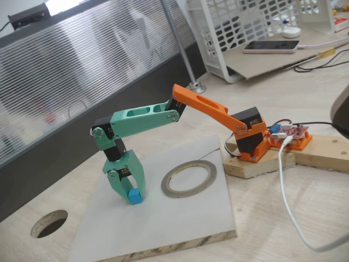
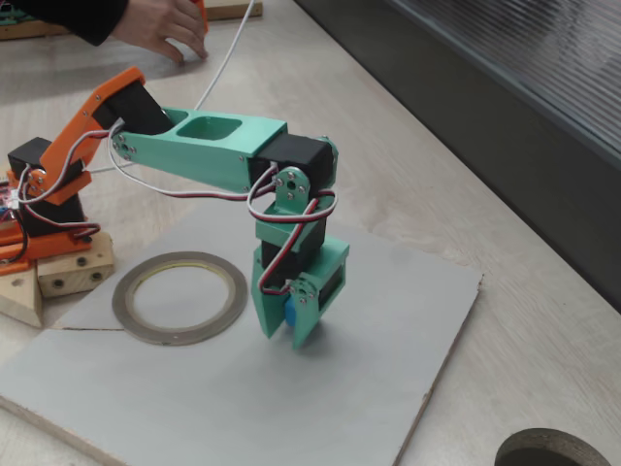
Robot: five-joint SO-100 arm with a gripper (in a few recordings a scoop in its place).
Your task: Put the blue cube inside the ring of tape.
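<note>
Gripper: the green gripper (image 1: 132, 192) pointed straight down at the grey board (image 1: 180, 224), its jaws clenched on the blue cube (image 1: 135, 196); in the other fixed view the gripper (image 2: 288, 325) showed a sliver of the cube (image 2: 290, 311) between its fingers.
Cube: it sat low between the fingertips, at or just above the board; whether it touched the surface could not be told.
Ring of tape: the ring of tape (image 1: 188, 178) lay flat on the same board, near the gripper but apart from it, with nothing in its middle (image 2: 179, 297).
Step in hand: judged as the grasp made and the carry toward the ring about to begin.
How to do it well: lift enough for the cube's underside to pass over the thin band, travel sideways to the ring's centre, lower, then release; dragging the cube would likely shove the light ring along the board.
Grip: the cube was narrower than the jaws, so a square, centred hold mattered to stop it twisting.
In the way: nothing lay between cube and ring.
Around: a round hole (image 1: 49, 223) in the table beside the board, not the target; the arm's wooden base block (image 1: 256, 164); a white cable (image 1: 286, 191); a person's hand (image 2: 160, 34) at the far edge.
</note>
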